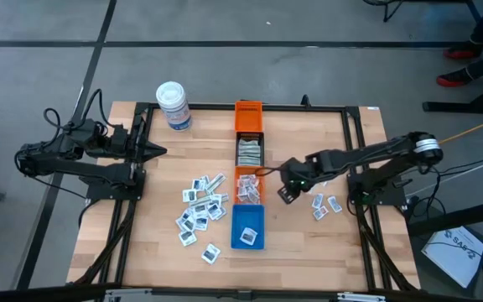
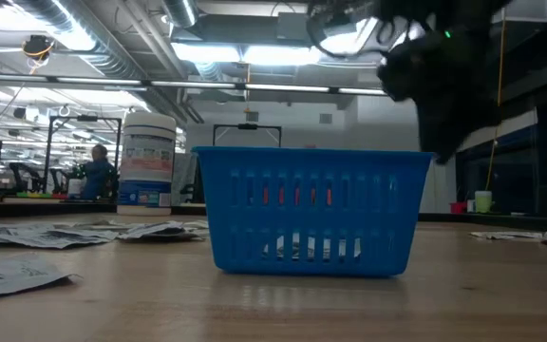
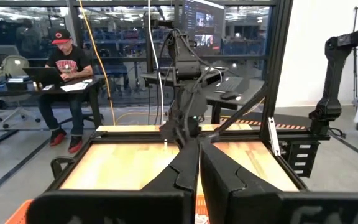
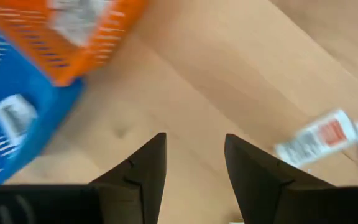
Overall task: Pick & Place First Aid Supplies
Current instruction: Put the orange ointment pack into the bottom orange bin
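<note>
Currently the left gripper (image 1: 159, 152) is parked at the left edge of the light wooden surface (image 1: 309, 252), jaws closed on nothing, pointing inward, well apart from everything. Near it toward the back stands a white cylindrical tub with a blue label (image 1: 173, 106). Next, a loose scatter of small white flat packets with black print (image 1: 201, 210) lies left of the bin row. The row runs down the middle: orange plastic bin (image 1: 248, 113) at the back, black bin (image 1: 250, 151) holding pale strips, a second orange bin (image 1: 247, 186) with packets, then the blue slotted plastic bin (image 1: 247, 226) in front with one packet inside. The right gripper (image 1: 285, 193) hovers just right of the second orange bin, jaws open and empty, bare wood under them in the right wrist view. A few white packets, one with red print (image 1: 325, 205), lie farther right of it. Likely step: reach for one of those. To do it well, shift toward the packets, centre one between the jaws, come down flat to the surface since the packets are thin, close only on a single packet, keep clear of the bin wall.
</note>
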Tool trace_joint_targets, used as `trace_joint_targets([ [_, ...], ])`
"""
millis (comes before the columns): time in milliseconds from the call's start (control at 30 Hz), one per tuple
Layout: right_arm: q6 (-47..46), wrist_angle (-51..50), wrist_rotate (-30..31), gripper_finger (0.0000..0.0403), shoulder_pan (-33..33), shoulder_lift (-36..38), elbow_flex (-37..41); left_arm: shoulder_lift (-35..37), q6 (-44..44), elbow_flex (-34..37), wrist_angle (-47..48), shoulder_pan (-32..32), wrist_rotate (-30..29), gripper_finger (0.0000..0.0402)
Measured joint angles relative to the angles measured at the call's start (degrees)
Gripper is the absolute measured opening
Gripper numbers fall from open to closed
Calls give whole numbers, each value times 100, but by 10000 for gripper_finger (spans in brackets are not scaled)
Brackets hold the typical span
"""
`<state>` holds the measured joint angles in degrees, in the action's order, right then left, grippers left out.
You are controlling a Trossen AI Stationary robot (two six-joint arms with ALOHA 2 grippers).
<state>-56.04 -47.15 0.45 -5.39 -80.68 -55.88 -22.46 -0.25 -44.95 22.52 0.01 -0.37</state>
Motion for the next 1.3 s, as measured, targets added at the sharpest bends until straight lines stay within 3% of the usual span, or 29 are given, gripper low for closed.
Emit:
trace_joint_targets([
  [433,-831,30,180,163,239,92,1174,2,0,0,0,0,1,9],
  [1067,-799,157,472,162,568,-862,1196,1,0,0,0,-2,1,10],
  [1300,-799,203,485,104,564,-875,1202,2,1,0,0,0,0,11],
])
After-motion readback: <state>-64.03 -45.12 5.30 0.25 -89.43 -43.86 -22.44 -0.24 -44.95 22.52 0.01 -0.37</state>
